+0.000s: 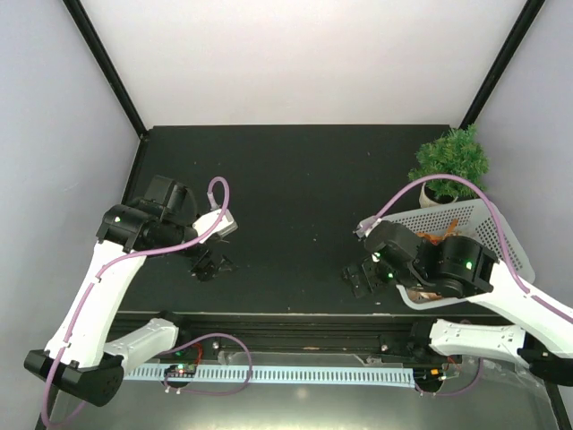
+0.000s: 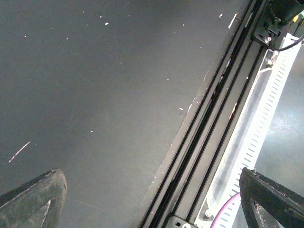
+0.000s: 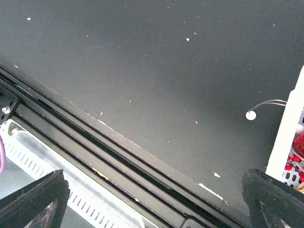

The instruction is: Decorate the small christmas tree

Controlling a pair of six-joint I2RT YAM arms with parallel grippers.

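Dark-green bristle needles crown the small christmas tree (image 1: 450,159), upright in its round white pot (image 1: 438,192) at the far right corner of the matte black table (image 1: 295,179), its long axis vertical and its branches bare of ornaments. Just in front of the pot sits a white perforated basket (image 1: 428,218) holding orange and red pieces (image 3: 293,160); whether basket and pot touch cannot be told. The right gripper (image 1: 356,276), fingers spread wide and holding nothing, hangs near the table's front edge, just left of the basket. From it the tree lies farther back and to the right, the basket between them. A small white bead on a thin wire (image 3: 250,114) lies on the table beside the basket wall. The left gripper (image 1: 208,264), likewise wide and empty, hovers well apart on the table's left side, so the right arm is judged better placed for any reach. No brand, label or legible writing appears in any view.
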